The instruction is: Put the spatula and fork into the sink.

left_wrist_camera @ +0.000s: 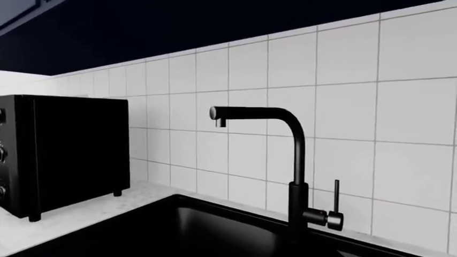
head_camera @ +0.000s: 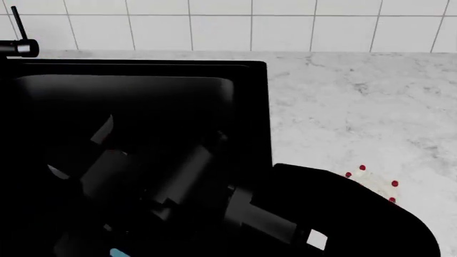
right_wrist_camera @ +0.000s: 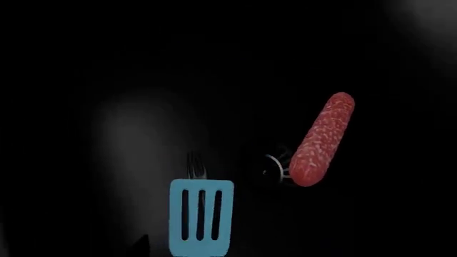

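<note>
In my right wrist view the blue slotted spatula [right_wrist_camera: 200,216] lies inside the black sink [right_wrist_camera: 143,80], and the tines of the dark fork [right_wrist_camera: 196,167] show just past its blade edge, near the drain [right_wrist_camera: 270,169] and a red sausage [right_wrist_camera: 322,139]. From my head my right arm reaches down into the sink [head_camera: 257,107] set in the white marble surface [head_camera: 357,107], but I cannot tell how my jaws stand. My left wrist sees the black faucet [left_wrist_camera: 292,160], a black oven [left_wrist_camera: 64,152] and white tiles [left_wrist_camera: 400,107].
</note>
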`<state>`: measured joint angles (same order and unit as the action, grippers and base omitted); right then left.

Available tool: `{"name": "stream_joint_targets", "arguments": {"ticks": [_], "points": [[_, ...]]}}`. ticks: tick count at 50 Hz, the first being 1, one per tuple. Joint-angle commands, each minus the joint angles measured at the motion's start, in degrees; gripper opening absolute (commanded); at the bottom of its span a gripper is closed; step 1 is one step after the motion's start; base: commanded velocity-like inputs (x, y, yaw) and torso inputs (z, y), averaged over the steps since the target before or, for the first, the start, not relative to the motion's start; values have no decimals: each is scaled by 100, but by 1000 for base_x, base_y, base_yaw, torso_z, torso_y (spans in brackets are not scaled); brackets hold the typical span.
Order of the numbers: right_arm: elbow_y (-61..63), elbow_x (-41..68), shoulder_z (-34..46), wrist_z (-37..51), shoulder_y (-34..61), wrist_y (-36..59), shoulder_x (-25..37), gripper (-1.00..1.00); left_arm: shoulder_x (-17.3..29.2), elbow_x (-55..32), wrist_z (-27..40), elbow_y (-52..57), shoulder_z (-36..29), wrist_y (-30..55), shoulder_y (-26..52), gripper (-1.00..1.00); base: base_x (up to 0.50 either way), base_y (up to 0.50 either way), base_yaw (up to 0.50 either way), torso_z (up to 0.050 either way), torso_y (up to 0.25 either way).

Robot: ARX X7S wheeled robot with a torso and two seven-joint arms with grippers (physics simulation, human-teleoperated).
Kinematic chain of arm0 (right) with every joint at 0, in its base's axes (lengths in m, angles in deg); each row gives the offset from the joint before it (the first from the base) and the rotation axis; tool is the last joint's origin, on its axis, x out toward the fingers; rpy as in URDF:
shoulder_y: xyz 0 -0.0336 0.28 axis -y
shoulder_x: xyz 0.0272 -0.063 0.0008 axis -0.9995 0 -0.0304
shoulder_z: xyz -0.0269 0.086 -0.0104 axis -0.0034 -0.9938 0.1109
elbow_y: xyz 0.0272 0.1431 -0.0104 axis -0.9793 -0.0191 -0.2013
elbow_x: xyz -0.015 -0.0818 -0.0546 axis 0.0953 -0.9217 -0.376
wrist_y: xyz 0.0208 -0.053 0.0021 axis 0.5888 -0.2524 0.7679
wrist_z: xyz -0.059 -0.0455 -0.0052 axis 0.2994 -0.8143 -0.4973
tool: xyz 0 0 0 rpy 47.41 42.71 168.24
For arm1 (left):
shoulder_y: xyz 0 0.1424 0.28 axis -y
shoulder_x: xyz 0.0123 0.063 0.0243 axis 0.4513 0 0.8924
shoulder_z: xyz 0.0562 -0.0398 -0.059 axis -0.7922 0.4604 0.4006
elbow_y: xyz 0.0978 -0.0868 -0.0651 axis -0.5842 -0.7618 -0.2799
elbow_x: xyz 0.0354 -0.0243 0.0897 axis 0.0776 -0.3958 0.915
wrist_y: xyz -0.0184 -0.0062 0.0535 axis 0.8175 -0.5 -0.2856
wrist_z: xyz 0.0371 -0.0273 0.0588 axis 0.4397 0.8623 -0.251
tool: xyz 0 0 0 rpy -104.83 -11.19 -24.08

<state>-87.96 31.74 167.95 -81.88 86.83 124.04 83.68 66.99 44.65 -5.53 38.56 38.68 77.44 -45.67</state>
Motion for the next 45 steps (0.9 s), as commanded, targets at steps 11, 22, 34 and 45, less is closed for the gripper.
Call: {"name": "stream_joint_targets", "arguments": {"ticks": [11, 22, 34, 45], "points": [[1437, 1252, -735, 1050, 1268, -460, 1091, 100, 74, -290, 246, 178, -1, 358, 252, 100, 0, 0, 0, 0, 0], [2945, 1745, -1315, 1918, 1279, -666, 2239, 100, 75, -257, 249, 142, -93, 369, 319, 100, 0, 0, 0, 0, 0], [4912, 2513, -1894, 3098, 1236, -877, 3798, 100, 94, -218, 233, 110, -158, 359, 357, 100, 0, 0, 0, 0, 0], [6403, 3183, -2457, 4102, 1148, -1394, 5186, 100, 93, -223, 245, 90, -169, 355, 370, 100, 0, 0, 0, 0, 0]]}}
